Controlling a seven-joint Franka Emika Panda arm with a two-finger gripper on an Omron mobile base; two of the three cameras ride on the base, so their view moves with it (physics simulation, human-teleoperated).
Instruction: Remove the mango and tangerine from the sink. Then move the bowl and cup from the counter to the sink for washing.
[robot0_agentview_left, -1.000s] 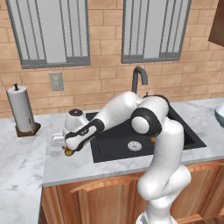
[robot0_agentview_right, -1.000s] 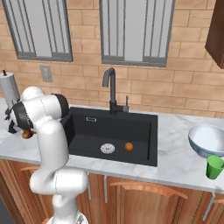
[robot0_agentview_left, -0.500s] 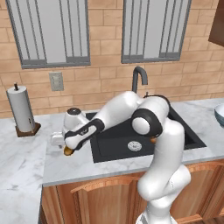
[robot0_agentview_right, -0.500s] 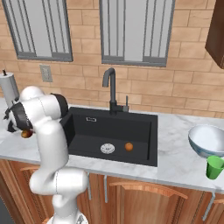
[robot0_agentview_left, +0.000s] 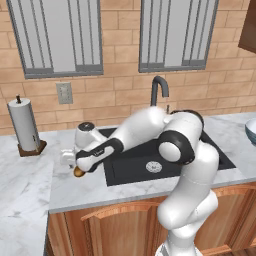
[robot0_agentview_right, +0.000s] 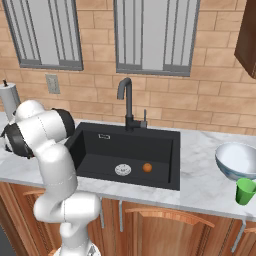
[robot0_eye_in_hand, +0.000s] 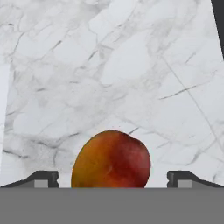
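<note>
The mango (robot0_eye_in_hand: 111, 159), orange-red in the hand view, lies on the white marble counter (robot0_eye_in_hand: 131, 65) just left of the sink (robot0_agentview_left: 131, 170). My gripper (robot0_eye_in_hand: 113, 178) hangs low over it, open, each fingertip (robot0_eye_in_hand: 42, 178) standing clear of the fruit's sides. From the left base view the mango (robot0_agentview_left: 78, 172) peeks out under the gripper (robot0_agentview_left: 75, 166). The tangerine (robot0_agentview_right: 147, 168) rests on the floor of the black sink (robot0_agentview_right: 150, 142) beside the silver drain. The pale bowl (robot0_agentview_right: 237, 160) and the green cup (robot0_agentview_right: 245, 191) stand on the counter at the far right.
A black gooseneck tap (robot0_agentview_right: 126, 100) rises behind the sink. A paper towel roll (robot0_agentview_left: 24, 125) stands at the back left of the counter. My arm stretches across the sink's left half. The brick wall with windows closes the back.
The jaws have spread wider and let go of the mango, which now rests on the counter. The arm has hardly moved.
</note>
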